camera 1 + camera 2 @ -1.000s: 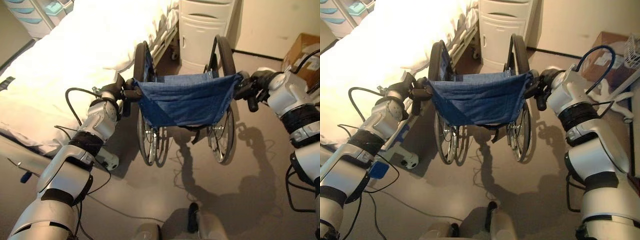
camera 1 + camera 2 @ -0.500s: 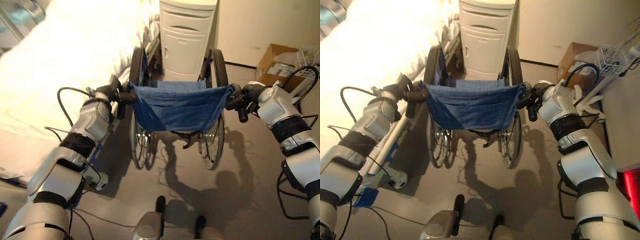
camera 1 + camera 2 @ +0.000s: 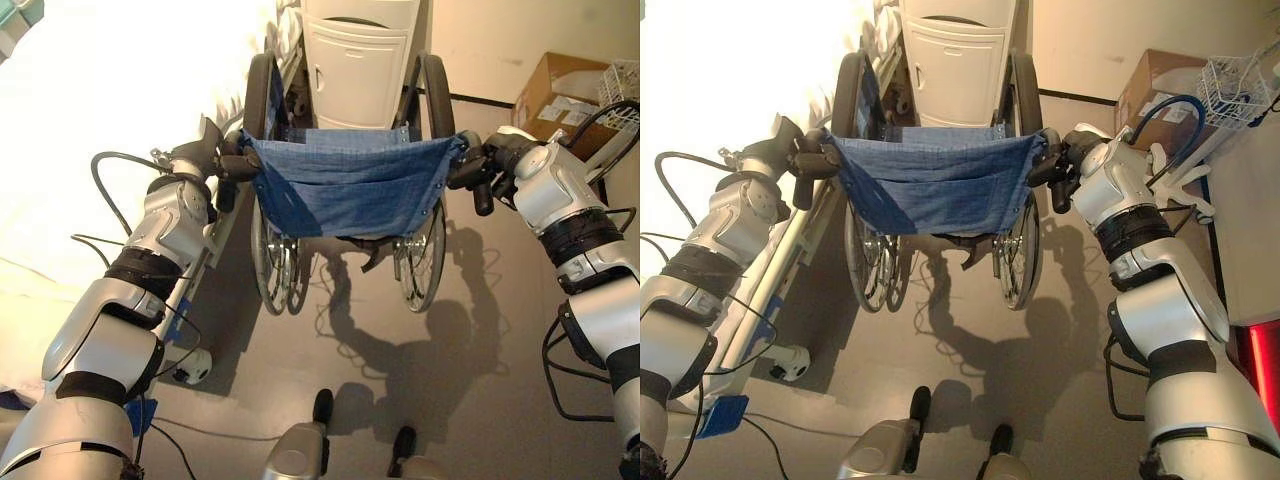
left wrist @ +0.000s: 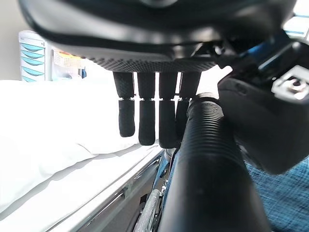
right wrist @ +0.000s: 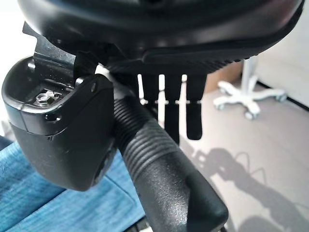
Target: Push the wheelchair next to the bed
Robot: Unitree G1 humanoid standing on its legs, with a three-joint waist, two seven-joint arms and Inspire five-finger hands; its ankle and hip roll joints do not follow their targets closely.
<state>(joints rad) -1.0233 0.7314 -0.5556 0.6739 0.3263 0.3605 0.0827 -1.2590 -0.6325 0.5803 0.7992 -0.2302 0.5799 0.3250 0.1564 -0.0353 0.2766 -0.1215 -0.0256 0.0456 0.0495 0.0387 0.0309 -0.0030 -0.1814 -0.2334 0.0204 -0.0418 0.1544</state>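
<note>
The wheelchair point(image 3: 345, 190) stands directly ahead of the robot, seen from behind, its blue fabric backrest point(image 3: 350, 185) stretched between the two push handles. The left hand point(image 3: 205, 165) sits at the left push handle point(image 4: 207, 164); in the left wrist view its fingers point(image 4: 147, 116) hang straight down behind the ribbed black grip, with the thumb alongside it, and the hand is closed around the handle. The right hand point(image 3: 1072, 158) is likewise closed around the right push handle point(image 5: 154, 159). The bed point(image 3: 110, 120) with its white sheet lies along the wheelchair's left side, just beside the left wheel point(image 3: 262, 100). A white bedside cabinet point(image 3: 355, 55) stands just ahead of the chair. A cardboard box point(image 3: 560, 85) sits by the wall to the right. No writing can be made out.
</note>
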